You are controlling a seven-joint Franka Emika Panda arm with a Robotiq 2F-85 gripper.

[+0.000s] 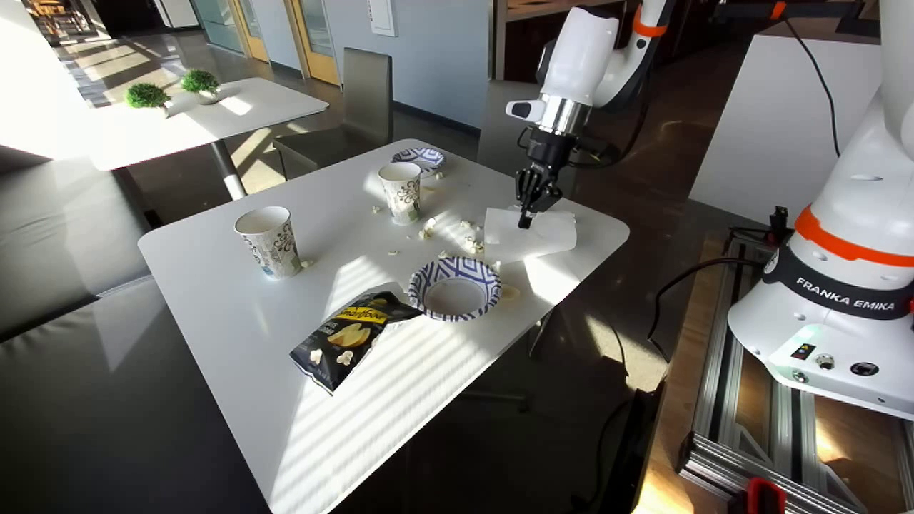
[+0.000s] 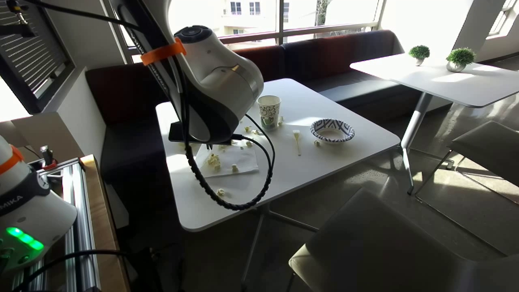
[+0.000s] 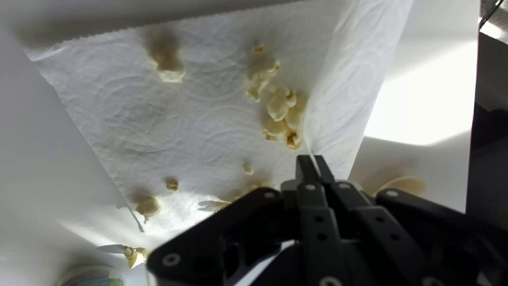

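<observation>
One towel (image 3: 170, 131), its fold clamped in your gripper (image 3: 314, 167). Popcorn (image 3: 281, 111) lies on the towel by the fold; bowl (image 1: 457, 268) sits near it

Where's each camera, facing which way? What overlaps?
An exterior view: raised, looking down across the table toward doors; arm, base and end effector show.
An exterior view: raised, looking over a chair at the table, toward windows; arm and part of base show, end effector mostly hidden.
Wrist view: on the wrist, facing the paper towel; the end effector shows, pinching it.
Both exterior views share potted plants; all three, the paper towel.
</observation>
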